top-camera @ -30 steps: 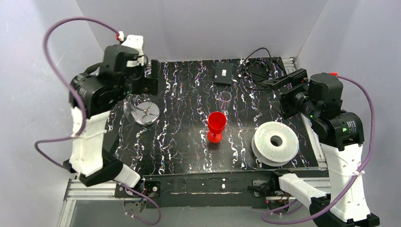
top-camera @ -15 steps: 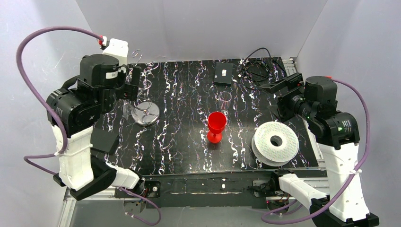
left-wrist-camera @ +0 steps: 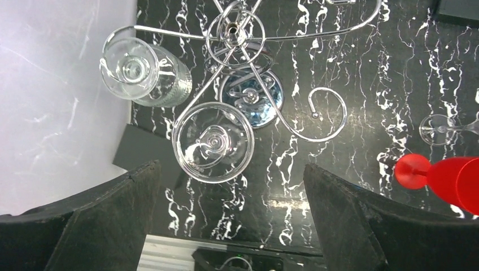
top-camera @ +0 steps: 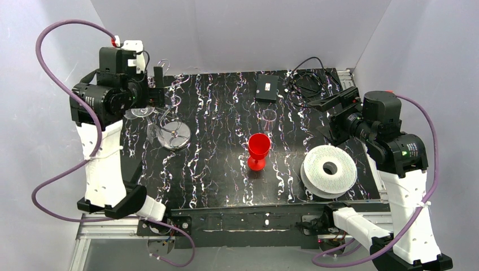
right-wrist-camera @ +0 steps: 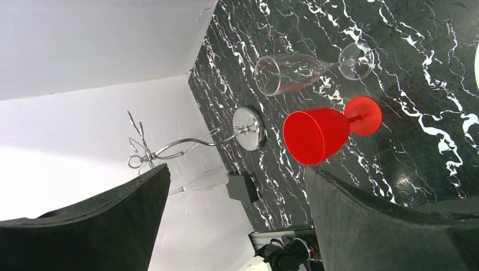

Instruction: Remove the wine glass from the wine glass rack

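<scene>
At the left edge of the desk (top-camera: 226,186), the left pincer (left-wrist-camera: 231,175) is being held spread apart and empty directly above the wine glass rack (left-wrist-camera: 229,26). A clear wine glass (left-wrist-camera: 213,144) and a ribbed glass (left-wrist-camera: 144,70) are being carried bowl-down on its hooks. Mid-desk, a red goblet (top-camera: 258,148) is being displayed upright. At right, the right pincer (right-wrist-camera: 237,169) is being held wide apart and empty behind a white spool (top-camera: 329,169).

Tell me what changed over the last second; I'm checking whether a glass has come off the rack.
The left arm swung left, uncovering the wine glass rack; its jaws are open, holding nothing. The right arm edged left. Red goblet, white spool stayed put.
</scene>
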`<state>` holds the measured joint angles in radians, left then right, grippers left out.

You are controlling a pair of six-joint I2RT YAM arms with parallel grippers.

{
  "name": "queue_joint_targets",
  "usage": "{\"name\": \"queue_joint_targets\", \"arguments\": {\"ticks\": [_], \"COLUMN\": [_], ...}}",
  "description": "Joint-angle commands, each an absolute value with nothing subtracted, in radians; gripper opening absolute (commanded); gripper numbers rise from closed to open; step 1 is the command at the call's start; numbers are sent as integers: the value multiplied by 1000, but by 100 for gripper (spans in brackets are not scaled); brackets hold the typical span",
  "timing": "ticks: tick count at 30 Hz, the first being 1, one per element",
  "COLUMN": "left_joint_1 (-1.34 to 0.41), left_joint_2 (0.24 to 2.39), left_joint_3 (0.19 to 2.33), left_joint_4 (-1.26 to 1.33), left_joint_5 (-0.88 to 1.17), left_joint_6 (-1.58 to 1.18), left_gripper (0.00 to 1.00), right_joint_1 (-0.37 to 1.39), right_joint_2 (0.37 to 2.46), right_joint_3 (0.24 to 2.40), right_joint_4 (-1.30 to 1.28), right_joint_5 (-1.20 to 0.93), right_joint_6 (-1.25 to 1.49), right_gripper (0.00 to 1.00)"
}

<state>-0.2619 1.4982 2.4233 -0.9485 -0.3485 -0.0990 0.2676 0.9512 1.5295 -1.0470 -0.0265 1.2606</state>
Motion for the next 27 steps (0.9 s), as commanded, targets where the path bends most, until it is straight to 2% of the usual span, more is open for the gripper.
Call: {"name": "queue_joint_targets", "arguments": {"ticks": [1,13,20,27], "left_joint_1": [-195,-152,-121,-118], "left_joint_2": [1496,1488,1535,1564], "left_joint_3": [2388,2264,2273,2257], "left_joint_4": [-1170,-1184,-1197,-1191], "left_joint_5": [-246,-320,-358,-388], "left_joint_6": [-163,-173,-188,-209], "left_gripper": [98,98,98,94], "right_joint_1": [262,262,262,262], "right_joint_2": [941,957,968,988], "right_joint_3": [1518,1510,1520,1520], "right_joint_4": [-1014,-985,-971,-955], "right_joint_5": [-23,-53,-52,-84], "right_joint_6": [1260,1255,1255,1252], "right_gripper": [96,97,97,97]}}
